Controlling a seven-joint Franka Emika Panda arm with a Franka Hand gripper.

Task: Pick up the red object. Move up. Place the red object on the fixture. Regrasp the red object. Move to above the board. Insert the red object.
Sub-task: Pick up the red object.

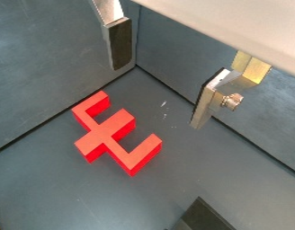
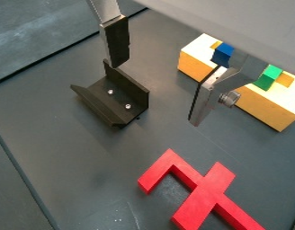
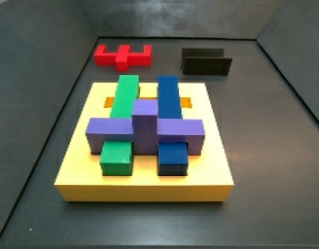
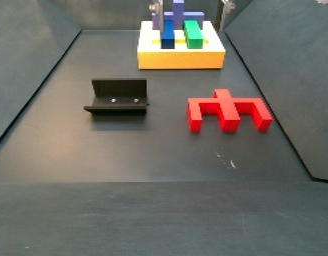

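Observation:
The red object is an E-shaped block lying flat on the dark floor; it also shows in the other wrist view and in both side views. The fixture is a small black bracket standing beside it, seen in both side views. The yellow board bears green, blue and purple blocks. My gripper is open and empty, well above the floor, between the red object and the fixture. It touches nothing.
Grey walls close in the floor on the far side and both flanks. The board's corner lies just beyond one finger in a wrist view. A dark corner shows at the edge of a wrist view.

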